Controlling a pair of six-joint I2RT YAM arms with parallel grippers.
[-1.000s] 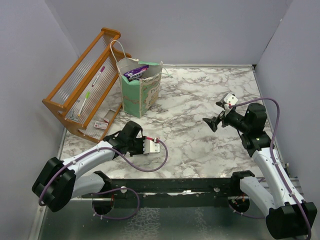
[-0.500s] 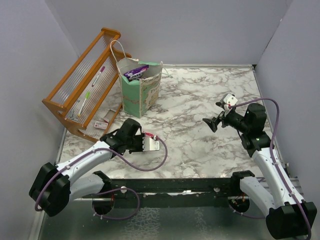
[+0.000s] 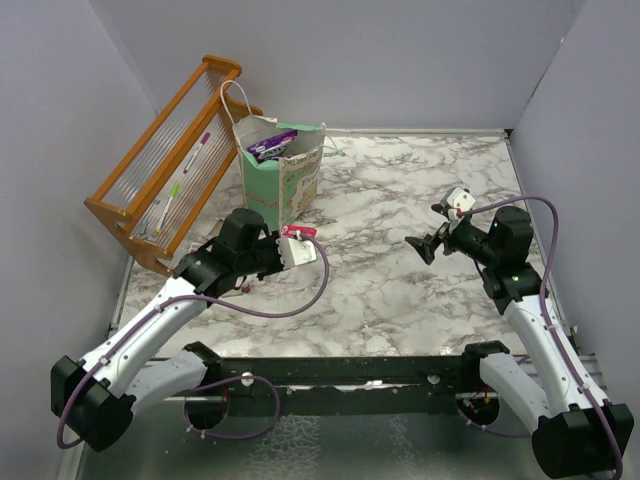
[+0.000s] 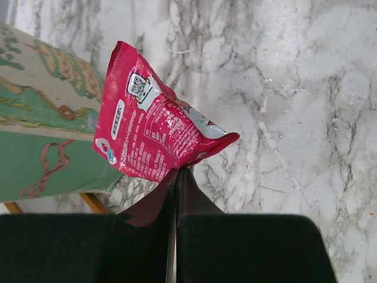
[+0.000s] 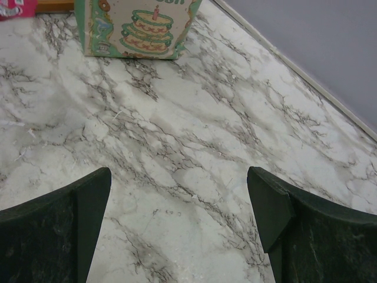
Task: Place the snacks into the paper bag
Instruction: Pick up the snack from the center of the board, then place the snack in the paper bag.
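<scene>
Over the last second the left end effector [image 4: 177,177] has been lifted and swung forward, its jaws pressed flat on the lower edge of a red snack packet [image 4: 156,138]. The paper bag [image 3: 280,185] is now just ahead and to its left, with a purple packet [image 3: 272,145] already inside. A further rise over the rim is judged necessary. The right end effector [image 3: 420,245] has been left unmoved, spread wide and empty above the worktop [image 3: 400,200].
</scene>
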